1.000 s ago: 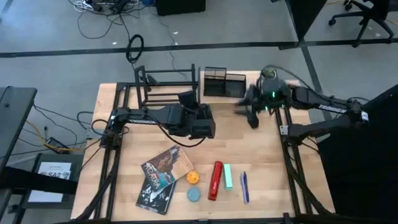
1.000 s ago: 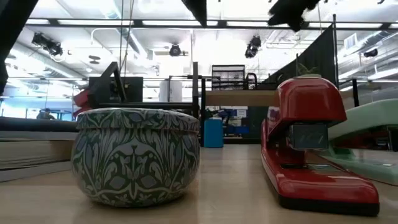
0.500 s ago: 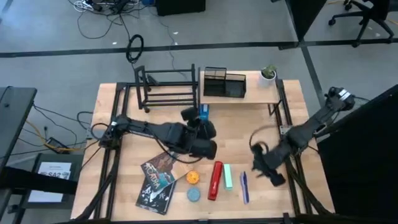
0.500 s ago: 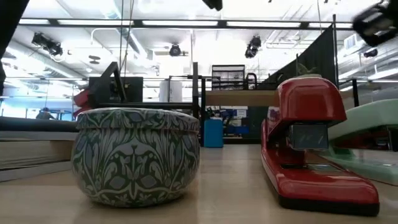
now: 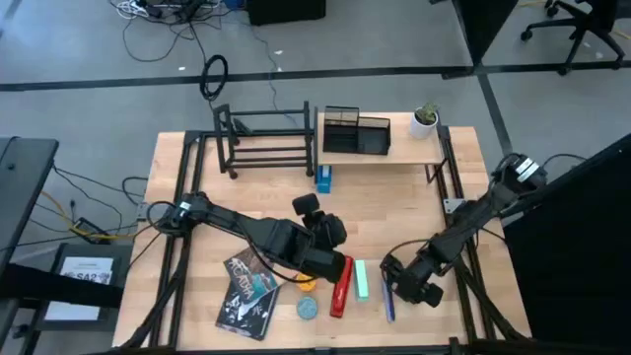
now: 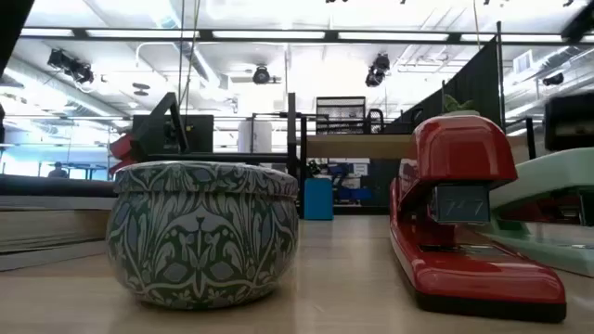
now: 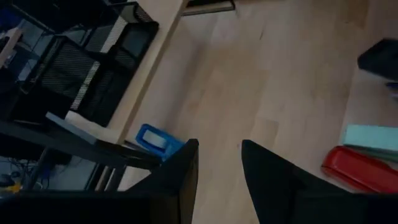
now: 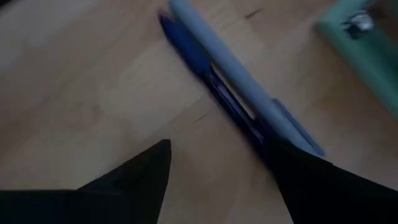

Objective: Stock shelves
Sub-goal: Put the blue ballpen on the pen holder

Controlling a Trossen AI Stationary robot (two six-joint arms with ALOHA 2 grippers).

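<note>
Spread apart and gripping nothing, the right gripper [image 5: 392,286] is hanging low over the two pens [image 8: 239,102] at the near right of the table [image 5: 414,212], its fingers [image 8: 134,177] straddling them. The left gripper [image 7: 217,168] is also standing parted and bare, hovering near the red stapler [image 5: 340,286] at the table's near middle. Along the far edge, the wooden plank shelf [image 5: 404,150] is sitting on the right, carrying a black mesh organizer [image 5: 355,131] and a small potted plant [image 5: 425,118], while the black tube rack [image 5: 264,143] is sitting just left of it. A small blue box [image 5: 323,178] is lying just in front of the plank shelf. Nearer are lying a mint-green stapler [image 5: 362,280], a patterned tin [image 6: 204,232] and a book [image 5: 251,286].
</note>
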